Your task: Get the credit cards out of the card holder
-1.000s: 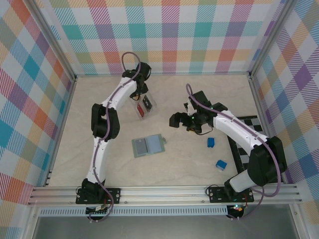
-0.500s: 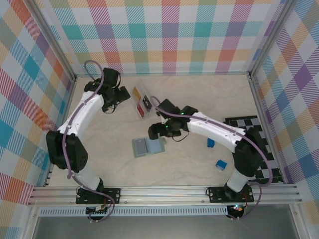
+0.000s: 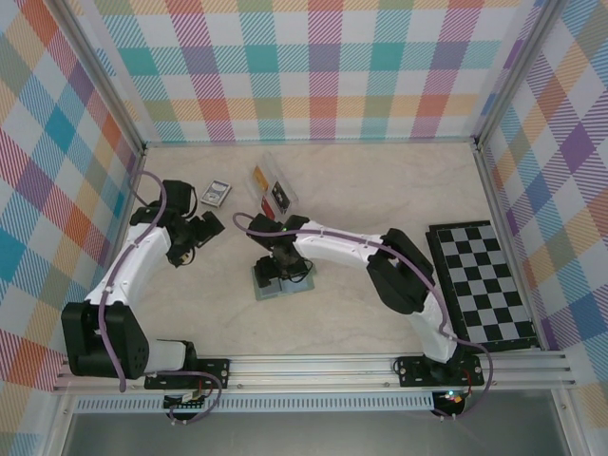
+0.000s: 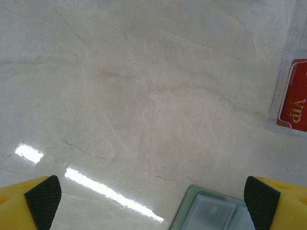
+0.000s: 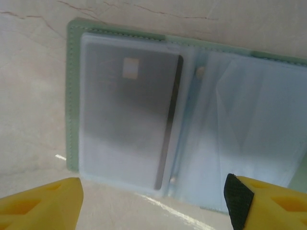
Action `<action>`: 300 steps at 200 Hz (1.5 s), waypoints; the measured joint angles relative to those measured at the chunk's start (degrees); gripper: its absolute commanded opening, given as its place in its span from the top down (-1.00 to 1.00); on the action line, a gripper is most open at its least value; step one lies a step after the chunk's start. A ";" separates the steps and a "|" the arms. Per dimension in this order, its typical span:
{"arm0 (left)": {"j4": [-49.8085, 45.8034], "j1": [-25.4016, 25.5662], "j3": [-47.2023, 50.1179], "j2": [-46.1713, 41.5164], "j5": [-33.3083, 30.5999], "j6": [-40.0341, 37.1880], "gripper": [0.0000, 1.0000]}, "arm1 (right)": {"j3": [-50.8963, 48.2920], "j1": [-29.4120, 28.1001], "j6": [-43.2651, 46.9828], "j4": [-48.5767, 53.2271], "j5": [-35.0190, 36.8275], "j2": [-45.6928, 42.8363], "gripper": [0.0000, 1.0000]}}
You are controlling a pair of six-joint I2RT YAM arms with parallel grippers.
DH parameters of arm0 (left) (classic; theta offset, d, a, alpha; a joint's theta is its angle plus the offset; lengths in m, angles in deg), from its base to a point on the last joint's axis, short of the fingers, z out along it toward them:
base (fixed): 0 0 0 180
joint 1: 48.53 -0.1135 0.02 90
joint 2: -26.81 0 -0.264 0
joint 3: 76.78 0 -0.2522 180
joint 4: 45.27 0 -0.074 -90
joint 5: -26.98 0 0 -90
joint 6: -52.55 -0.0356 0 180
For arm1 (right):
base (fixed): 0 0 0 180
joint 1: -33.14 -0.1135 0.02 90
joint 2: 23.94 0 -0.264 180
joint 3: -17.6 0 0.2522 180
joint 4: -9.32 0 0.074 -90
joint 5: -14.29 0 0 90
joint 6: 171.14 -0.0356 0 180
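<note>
Flanking the open holder (image 3: 282,278) mid-counter (image 3: 342,323): tray (image 3: 273,195) with red card (image 4: 293,98) behind, checkerboard (image 3: 480,280) far right. Grey card (image 5: 127,120) in holder's left pocket. Hovering right claw (image 5: 153,201) spread just above it, arm arched across from right. Holding left claw (image 3: 197,233) spread over bare counter, left of holder.

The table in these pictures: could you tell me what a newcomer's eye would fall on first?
The right gripper hangs, jaws apart, right above the open green wallet mid-table, where a grey card sits in the left pocket. Behind it a clear tray holds a red card and a yellow card, and a chessboard lies at the right.
</note>
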 measured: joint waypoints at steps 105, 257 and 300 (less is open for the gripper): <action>4.50 -0.42 7.45 -1.03 7.28 1.57 -0.99 | 4.20 0.11 0.00 4.90 1.81 4.94 -0.31; 14.56 2.27 16.98 1.66 28.92 3.89 0.14 | -2.32 2.80 0.00 -0.35 -1.64 1.77 0.14; 18.78 6.47 17.20 3.89 31.52 5.77 0.38 | -3.58 3.28 -0.02 -1.51 -2.97 1.09 0.21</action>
